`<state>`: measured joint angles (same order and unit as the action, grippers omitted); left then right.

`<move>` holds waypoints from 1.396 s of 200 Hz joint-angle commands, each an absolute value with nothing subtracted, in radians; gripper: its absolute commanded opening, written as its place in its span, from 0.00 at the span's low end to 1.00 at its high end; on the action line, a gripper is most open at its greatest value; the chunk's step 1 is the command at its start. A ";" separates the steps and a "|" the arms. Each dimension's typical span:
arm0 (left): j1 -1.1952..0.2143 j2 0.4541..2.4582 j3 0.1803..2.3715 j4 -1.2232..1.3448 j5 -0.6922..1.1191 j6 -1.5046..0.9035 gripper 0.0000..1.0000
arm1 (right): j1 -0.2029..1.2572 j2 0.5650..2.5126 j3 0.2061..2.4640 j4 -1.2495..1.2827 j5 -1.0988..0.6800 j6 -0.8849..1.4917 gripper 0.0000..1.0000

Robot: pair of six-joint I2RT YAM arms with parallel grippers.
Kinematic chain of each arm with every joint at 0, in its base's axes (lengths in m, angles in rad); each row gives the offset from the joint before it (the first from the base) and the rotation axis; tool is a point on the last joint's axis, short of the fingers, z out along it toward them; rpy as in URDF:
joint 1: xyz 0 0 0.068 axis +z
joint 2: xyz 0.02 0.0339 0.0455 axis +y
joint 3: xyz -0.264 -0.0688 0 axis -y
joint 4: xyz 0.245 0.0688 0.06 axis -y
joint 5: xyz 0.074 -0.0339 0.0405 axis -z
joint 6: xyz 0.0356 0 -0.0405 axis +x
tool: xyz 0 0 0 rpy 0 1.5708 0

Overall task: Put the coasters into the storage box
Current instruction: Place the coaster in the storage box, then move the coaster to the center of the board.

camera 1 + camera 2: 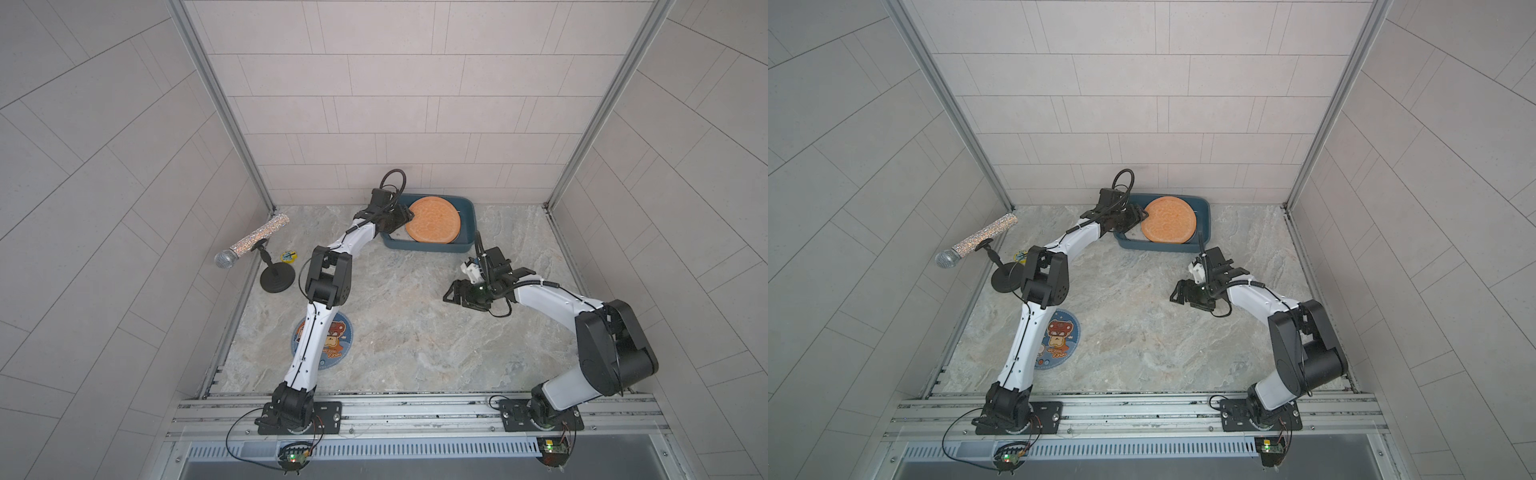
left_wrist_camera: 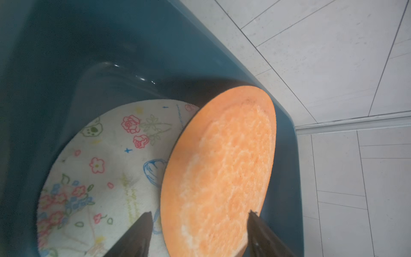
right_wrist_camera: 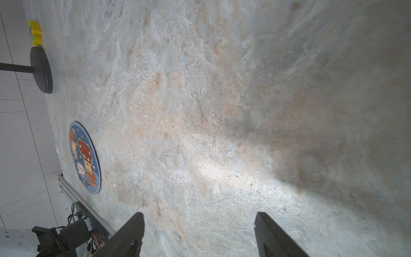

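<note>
The storage box (image 1: 467, 208) (image 1: 1204, 206) (image 2: 133, 44) stands at the back wall. A plain orange coaster (image 1: 434, 220) (image 1: 1169, 219) (image 2: 218, 173) lies tilted in it, one edge up against the box wall. Under it lies a cream flowered coaster (image 2: 100, 166). My left gripper (image 1: 409, 216) (image 1: 1144, 215) (image 2: 200, 217) is open at the box's left end, its jaws standing either side of the orange coaster's near edge, with a gap at one finger. A blue cartoon coaster (image 1: 338, 336) (image 1: 1061, 336) (image 3: 85, 158) lies on the table, partly under my left arm. My right gripper (image 1: 451, 291) (image 1: 1177, 293) (image 3: 200, 217) hangs open and empty over bare table.
A glittery microphone (image 1: 249, 245) on a stand with a black round base (image 1: 277, 280) (image 3: 42, 69) is at the left wall. A small yellow badge (image 1: 288, 256) (image 3: 35, 31) lies beside it. Tiled walls close three sides; a metal rail runs along the front.
</note>
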<state>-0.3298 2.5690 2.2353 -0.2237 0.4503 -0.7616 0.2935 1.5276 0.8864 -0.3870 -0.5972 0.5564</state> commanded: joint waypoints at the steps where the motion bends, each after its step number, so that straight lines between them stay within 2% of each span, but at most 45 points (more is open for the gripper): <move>1: -0.337 2.491 2.203 -0.238 0.447 -0.738 0.76 | 0.293 1.506 0.891 -0.397 -0.584 0.565 0.81; 40: -0.340 2.401 2.116 -0.219 0.446 -0.730 0.80 | 0.296 1.493 0.892 -0.405 -0.582 0.562 0.81; 106: -0.344 2.094 1.773 -0.158 0.415 -0.652 0.82 | 0.303 1.469 0.896 -0.413 -0.583 0.555 0.82; 190: -0.316 1.629 1.283 -0.372 0.242 -0.561 0.91 | 0.311 1.444 0.920 -0.460 -0.599 0.515 0.83; 255: -0.185 1.374 0.934 -0.533 0.237 -0.600 0.96 | 0.321 1.431 0.920 -0.474 -0.616 0.501 0.84; 279: -0.142 1.303 0.845 -0.598 0.168 -0.634 0.99 | 0.326 1.431 0.920 -0.475 -0.619 0.499 0.84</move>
